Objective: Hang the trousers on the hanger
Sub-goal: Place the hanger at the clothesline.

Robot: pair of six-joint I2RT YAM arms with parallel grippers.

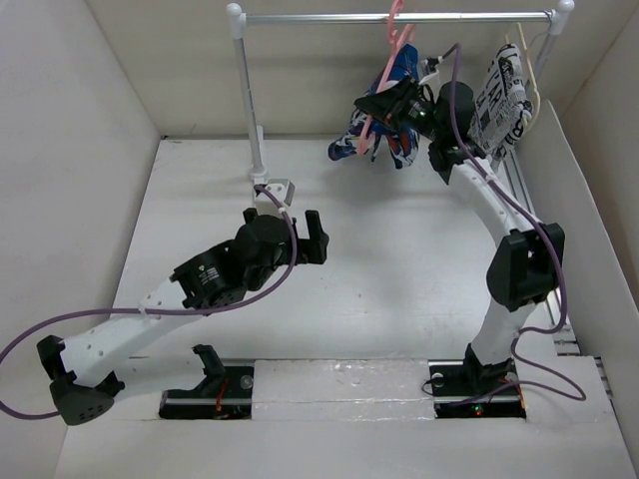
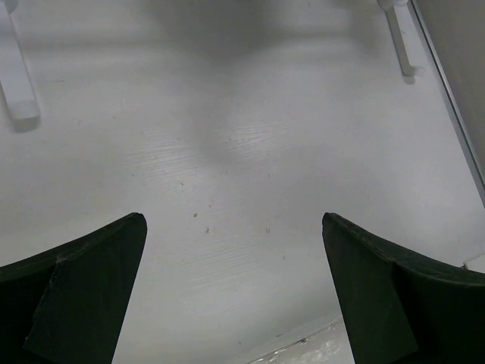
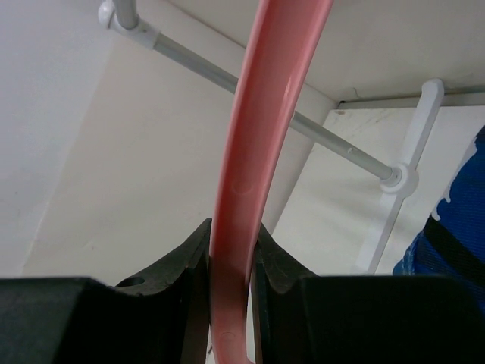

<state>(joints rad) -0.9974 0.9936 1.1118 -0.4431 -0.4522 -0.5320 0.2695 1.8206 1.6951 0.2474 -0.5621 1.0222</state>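
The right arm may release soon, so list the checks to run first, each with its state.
1. Right claw shut on the pink hanger: ok.
2. Trousers hanging with the hanger, off the table: ok.
3. Hanger hook seated over the rail: cannot tell.
4. Left claw open, empty, away from the rail: ok.
5. Printed white garment apart from the trousers: ok.

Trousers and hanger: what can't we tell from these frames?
- Top external: right gripper covers where trousers meet hanger; drape unclear.
- Right wrist: hanger cut off top and bottom; trousers a sliver at the right edge.
- Left wrist: table, open left gripper and the rack's white feet; neither item shows.
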